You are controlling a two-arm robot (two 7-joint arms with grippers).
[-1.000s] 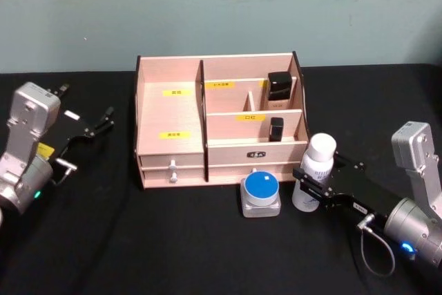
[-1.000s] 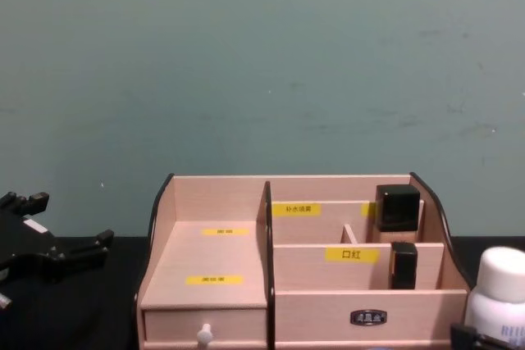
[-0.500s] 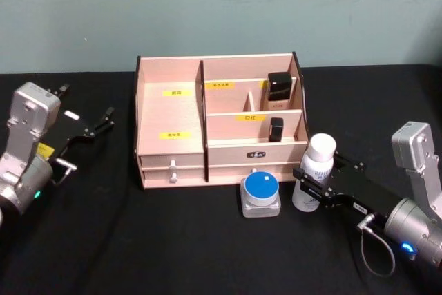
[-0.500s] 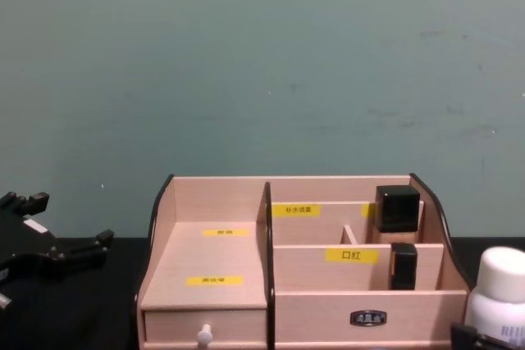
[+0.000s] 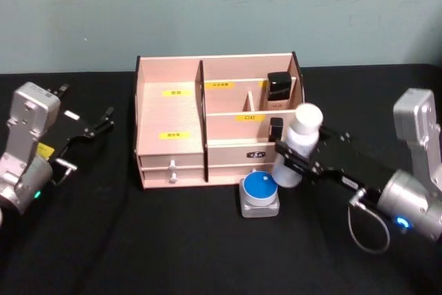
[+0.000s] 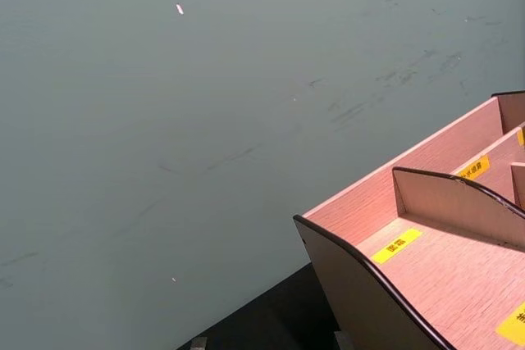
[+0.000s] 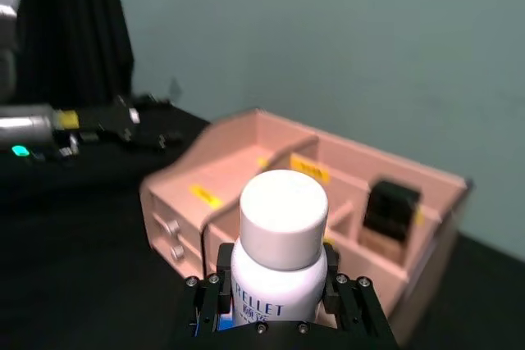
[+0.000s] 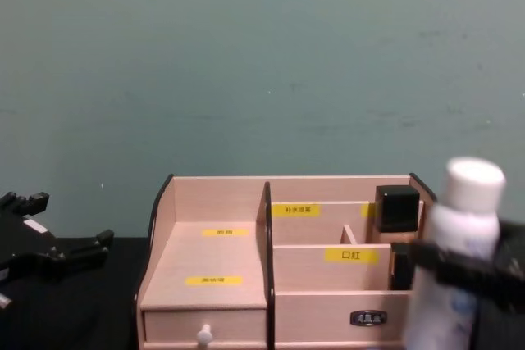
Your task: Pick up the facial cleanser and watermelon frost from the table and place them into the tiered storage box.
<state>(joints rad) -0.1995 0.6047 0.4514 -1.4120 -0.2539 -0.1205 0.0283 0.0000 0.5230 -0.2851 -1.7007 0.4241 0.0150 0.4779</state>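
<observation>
A black worktop (image 5: 173,240) meets a teal wall (image 5: 221,12). Right of centre, the right tool (image 5: 290,160) is clamped on the white bottle (image 5: 297,144), which tilts before the tiered storage box (image 5: 169,112). The left tool (image 5: 86,139) sits at the left edge, fingers apart.

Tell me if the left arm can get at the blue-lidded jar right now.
Probably not cleanly: the left end effector sits far off to the left, and the right end effector, holding the white bottle, crowds the blue-lidded jar.
</observation>
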